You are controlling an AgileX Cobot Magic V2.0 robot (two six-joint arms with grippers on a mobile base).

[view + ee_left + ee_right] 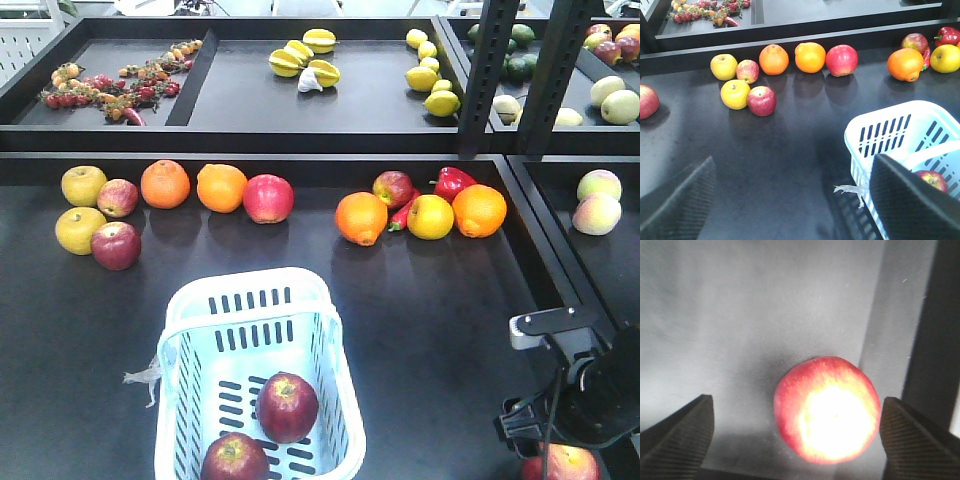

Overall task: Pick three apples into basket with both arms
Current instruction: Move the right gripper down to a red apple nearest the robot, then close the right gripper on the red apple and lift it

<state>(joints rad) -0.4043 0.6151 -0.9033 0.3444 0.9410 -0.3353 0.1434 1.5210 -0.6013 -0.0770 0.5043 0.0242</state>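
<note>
A pale blue-white basket (258, 330) is sitting on the dark table (430, 300) near its front edge, already holding two dark red apples (287, 406) side by side on its slotted floor, the second apple (234, 459) lying nearest the camera. A third red apple (566, 463) is resting on the table at the lower right, well apart from the basket, directly under the right arm (585, 385).

In the right wrist view the right gripper (796, 435) is hanging over that apple (826, 408) with its fingers spread wide, one fingertip (682, 432) to the left and the other to the right of the fruit, neither touching it. The apple's top is washed out by glare.

In the left wrist view the left gripper (792, 200) is hovering with its fingers likewise spread and holding nothing; its right-hand finger (912, 200) is overlapping the basket (900, 135), while the other is standing over bare table. One of the apples in the basket (932, 180) is peeking out behind that finger.

Farther back on the table, a row of loose fruit is lying against the shelf edge: oranges (165, 183), yellow apples (83, 185), more red apples (116, 245) and a red pepper (452, 182). A small scrap of clear plastic (143, 377) is lying just beside the basket's left wall.
</note>
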